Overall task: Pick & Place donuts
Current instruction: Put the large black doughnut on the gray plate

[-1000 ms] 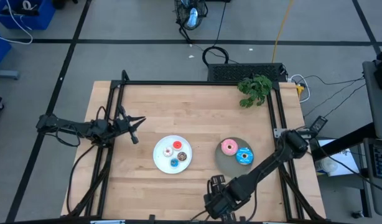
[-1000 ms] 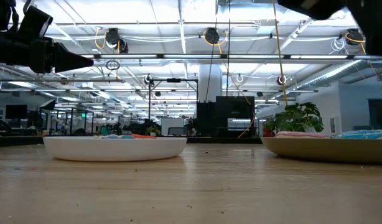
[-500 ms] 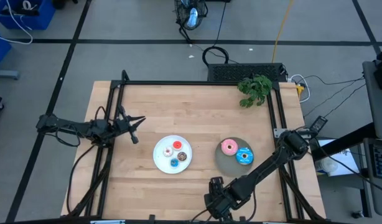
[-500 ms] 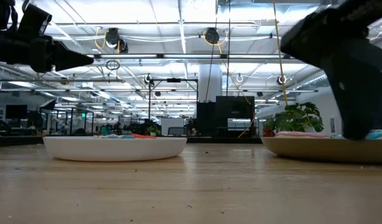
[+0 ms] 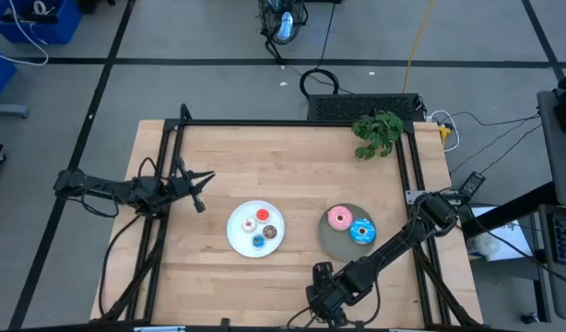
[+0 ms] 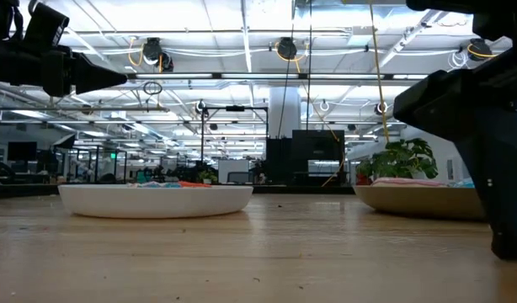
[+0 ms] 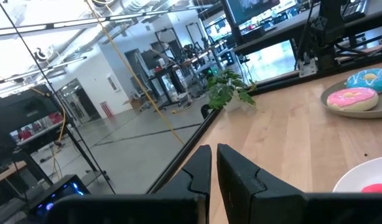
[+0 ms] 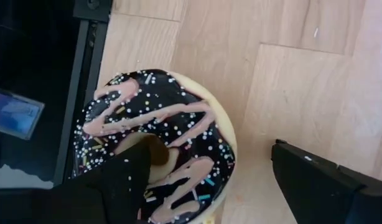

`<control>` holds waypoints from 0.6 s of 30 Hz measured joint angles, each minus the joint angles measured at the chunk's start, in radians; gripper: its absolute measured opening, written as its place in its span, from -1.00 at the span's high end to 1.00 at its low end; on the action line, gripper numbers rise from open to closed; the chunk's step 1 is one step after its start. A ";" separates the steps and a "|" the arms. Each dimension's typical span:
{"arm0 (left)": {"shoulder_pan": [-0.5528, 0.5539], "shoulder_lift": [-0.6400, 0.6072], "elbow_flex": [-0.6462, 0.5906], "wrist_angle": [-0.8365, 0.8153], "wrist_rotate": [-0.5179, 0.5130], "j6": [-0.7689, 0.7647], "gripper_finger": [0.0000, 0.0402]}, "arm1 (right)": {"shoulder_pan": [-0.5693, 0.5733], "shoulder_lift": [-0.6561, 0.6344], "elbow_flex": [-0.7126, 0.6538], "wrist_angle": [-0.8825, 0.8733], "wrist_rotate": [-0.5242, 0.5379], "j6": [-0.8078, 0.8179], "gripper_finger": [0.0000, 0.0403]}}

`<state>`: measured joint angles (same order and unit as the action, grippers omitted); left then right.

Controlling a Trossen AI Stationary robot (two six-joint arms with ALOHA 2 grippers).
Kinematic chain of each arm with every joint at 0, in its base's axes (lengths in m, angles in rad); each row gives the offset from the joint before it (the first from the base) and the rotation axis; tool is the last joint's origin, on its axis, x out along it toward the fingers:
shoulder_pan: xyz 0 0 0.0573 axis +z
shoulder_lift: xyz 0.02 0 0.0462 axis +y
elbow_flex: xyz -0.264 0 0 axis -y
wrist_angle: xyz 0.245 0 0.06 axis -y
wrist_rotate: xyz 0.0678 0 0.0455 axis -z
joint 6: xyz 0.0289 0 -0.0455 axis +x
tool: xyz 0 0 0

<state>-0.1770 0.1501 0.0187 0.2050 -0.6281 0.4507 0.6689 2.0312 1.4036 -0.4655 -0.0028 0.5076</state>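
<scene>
A brown donut (image 8: pixel 178 134) with dark icing, pink drizzle and sprinkles lies flat on the wood at the table's near edge. In the high view my right gripper (image 5: pixel 324 293) hides it. My right gripper (image 8: pixel 209 152) is open and points down at it, one finger over the hole and the other outside the ring. The pink donut (image 5: pixel 338 219) and the blue sprinkled donut (image 5: pixel 361 231) lie on the grey plate (image 5: pixel 331 242). Several tiny donuts sit on the white plate (image 5: pixel 237 231). My left gripper (image 5: pixel 198 195) is shut and waits above the table's left part. My right gripper comes from above, pointing down. One finger (image 8: pixel 116 183) covers the brown donut's ring beside its hole (image 8: pixel 160 149). The other finger (image 8: pixel 315 180) stands outside the rim with bare wood between. Whether either finger touches the donut, I cannot tell.
A black frame rail (image 8: pixel 76 106) runs close beside the brown donut at the near edge. A green plant (image 5: pixel 378 132) sits at the far right corner. In the low view the right gripper (image 6: pixel 494 168) stands before the grey plate (image 6: pixel 410 200); the white plate (image 6: pixel 156 200) is left of it.
My right gripper has come down toward the table at the near edge. In the low view it has dropped from the top of the picture to just above the wood. The plates, the donuts on them and my left arm have kept still.
</scene>
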 joint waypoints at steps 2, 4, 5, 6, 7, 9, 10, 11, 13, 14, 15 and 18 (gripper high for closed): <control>0.000 0.000 0.000 0.002 -0.001 0.000 0.84 | 0.000 -0.001 -0.009 0.010 0.002 0.000 -0.55; 0.000 0.000 0.000 0.005 -0.001 0.000 0.84 | 0.000 -0.002 -0.015 0.018 0.002 0.000 -0.55; 0.000 0.000 0.000 0.005 -0.001 0.000 0.84 | 0.000 -0.002 -0.017 0.021 0.002 0.000 -0.55; 0.000 0.000 0.000 0.005 -0.001 0.000 0.84 | 0.000 -0.002 -0.018 0.025 0.002 -0.002 -0.55; 0.000 0.000 0.000 0.005 -0.001 0.000 0.84 | 0.000 -0.002 -0.018 0.025 0.002 -0.003 -0.55; 0.000 0.000 0.000 0.005 -0.001 0.000 0.84 | 0.000 -0.001 -0.018 0.025 0.002 -0.003 -0.55; 0.000 0.000 0.000 0.005 -0.001 0.000 0.84 | 0.000 0.000 -0.018 0.025 0.002 -0.003 -0.55; 0.000 0.000 0.000 0.005 -0.001 0.000 0.84 | 0.000 0.002 -0.018 0.025 0.002 0.001 -0.55; 0.000 0.000 0.000 0.005 -0.001 0.000 0.84 | 0.000 0.005 -0.018 0.030 0.000 0.009 -0.55; 0.000 0.000 0.000 0.005 -0.001 -0.001 0.84 | 0.000 0.005 -0.018 0.031 -0.002 0.010 -0.55; 0.000 0.000 0.000 0.005 -0.001 -0.001 0.84 | -0.001 0.006 -0.018 0.031 -0.002 0.011 -0.55; 0.000 0.000 0.000 0.005 -0.001 -0.001 0.84 | -0.001 0.006 -0.019 0.029 -0.002 0.012 -0.55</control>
<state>-0.1768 0.1501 0.0185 0.2104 -0.6289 0.4500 0.6682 2.0373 1.3849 -0.4363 -0.0053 0.5192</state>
